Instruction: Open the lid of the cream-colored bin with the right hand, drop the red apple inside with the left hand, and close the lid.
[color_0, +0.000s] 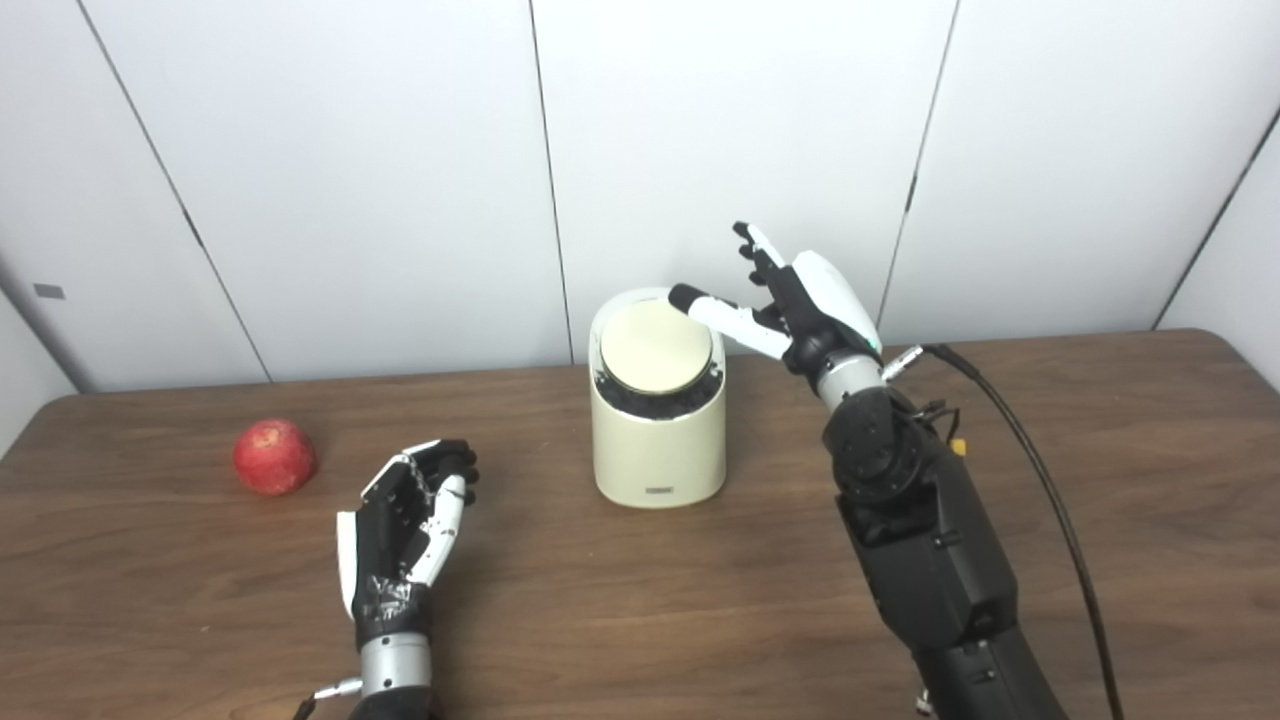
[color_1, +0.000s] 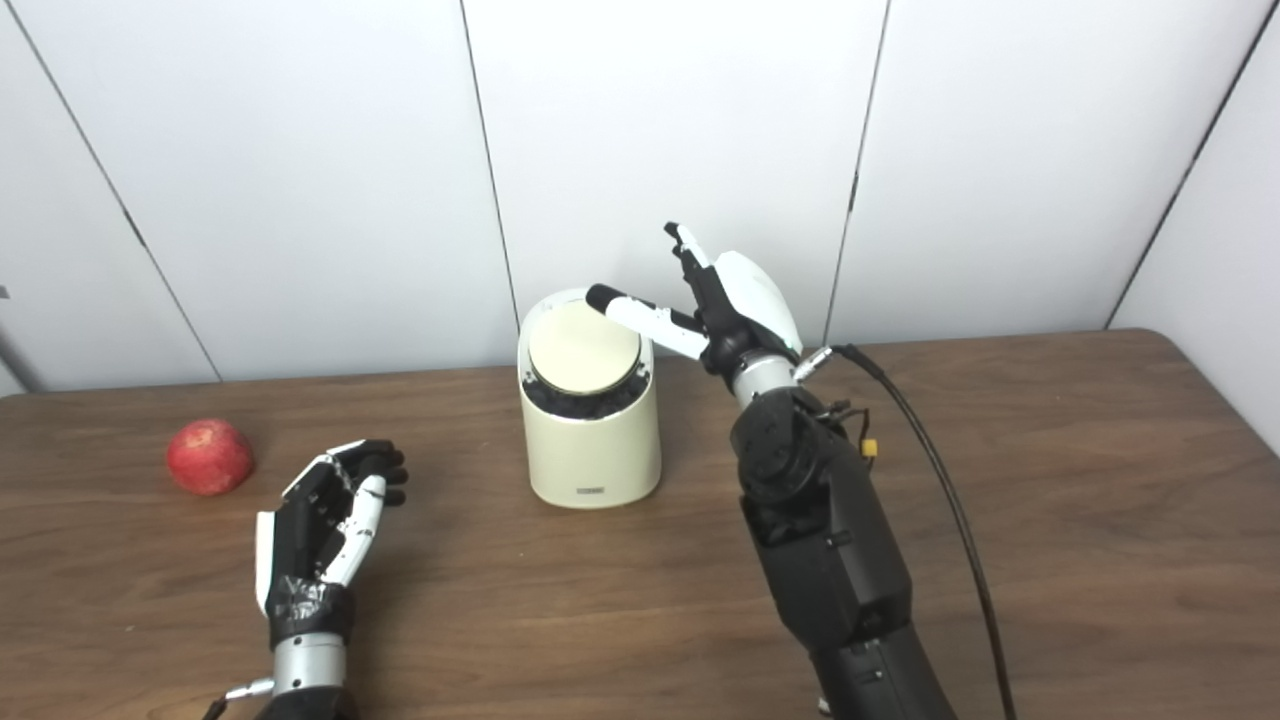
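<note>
Cream-colored bin (color_0: 658, 440) stands upright near the middle of the brown wooden desk (color_0: 640, 620), a little toward the far edge and the white panelled wall (color_0: 350, 150). Its round lid (color_0: 655, 346) sits in the top opening, tilted so that its face looks toward the cameras; a dark ring of the inner rim shows below its front edge, and a small label marks the bin's lower front.

Right hand (color_0: 800, 300) is raised just beside the bin's upper right, at lid height. Its fingers are spread and hold nothing — one white digit with a black tip reaches leftward to the lid's upper right edge, though actual contact cannot be confirmed; the other fingers (color_1: 685, 243) point upward, clear of the bin. A black cable (color_0: 1040, 480) runs from the wrist down along the right forearm.

Red apple (color_0: 274, 456) lies on the desk at far left, well apart from the bin and untouched.

Left hand (color_0: 410, 520) is low over the desk between apple and bin, nearer the front edge and apart from both, palm side toward the cameras. Its fingers (color_1: 350, 480) curl loosely inward without closing on anything — the hand is empty.
</note>
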